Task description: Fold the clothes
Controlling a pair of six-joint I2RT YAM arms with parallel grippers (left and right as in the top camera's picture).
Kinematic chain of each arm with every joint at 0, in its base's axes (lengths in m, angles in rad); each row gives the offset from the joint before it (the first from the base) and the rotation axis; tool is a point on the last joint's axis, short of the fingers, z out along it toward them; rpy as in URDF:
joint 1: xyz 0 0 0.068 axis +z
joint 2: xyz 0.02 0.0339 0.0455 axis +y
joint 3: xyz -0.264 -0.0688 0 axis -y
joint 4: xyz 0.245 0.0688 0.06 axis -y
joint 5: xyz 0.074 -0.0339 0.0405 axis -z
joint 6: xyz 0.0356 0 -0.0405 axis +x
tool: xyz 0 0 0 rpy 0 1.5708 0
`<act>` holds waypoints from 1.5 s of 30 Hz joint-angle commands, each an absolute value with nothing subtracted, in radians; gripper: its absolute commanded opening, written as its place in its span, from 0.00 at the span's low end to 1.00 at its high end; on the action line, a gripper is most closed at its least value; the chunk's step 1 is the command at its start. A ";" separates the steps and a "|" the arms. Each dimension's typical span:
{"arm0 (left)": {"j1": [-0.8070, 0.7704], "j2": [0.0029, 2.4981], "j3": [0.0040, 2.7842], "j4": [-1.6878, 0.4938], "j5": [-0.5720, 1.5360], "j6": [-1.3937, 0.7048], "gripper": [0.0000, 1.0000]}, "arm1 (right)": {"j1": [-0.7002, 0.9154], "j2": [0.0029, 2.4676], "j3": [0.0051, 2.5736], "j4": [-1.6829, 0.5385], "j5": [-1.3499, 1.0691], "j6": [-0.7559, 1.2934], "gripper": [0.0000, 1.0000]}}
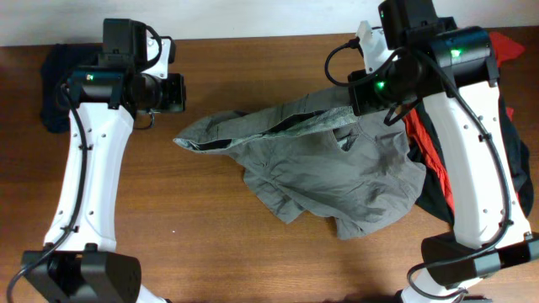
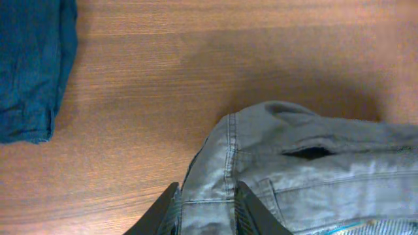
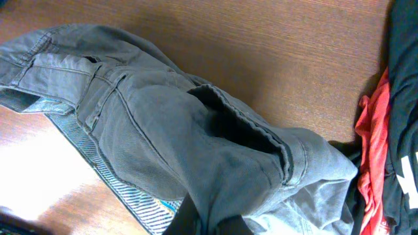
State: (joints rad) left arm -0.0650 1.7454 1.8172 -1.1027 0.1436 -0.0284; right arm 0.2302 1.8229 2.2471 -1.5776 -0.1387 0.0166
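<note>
White arms — black joints, cables

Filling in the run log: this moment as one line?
left gripper: hovering beside grey pants, holding nothing | right gripper: shut on grey pants | fold: not started

I'm looking down on what is reading as a robotics lab bench: the white left arm and right arm are standing on a plain wooden table, cables looping, garments lying loose (grey trousers, a red-and-black heap).
</note>
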 commanded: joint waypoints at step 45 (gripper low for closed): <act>-0.030 1.855 1.584 -1.176 0.358 0.596 0.51 | 0.234 1.802 2.258 -1.574 -0.120 -0.012 0.04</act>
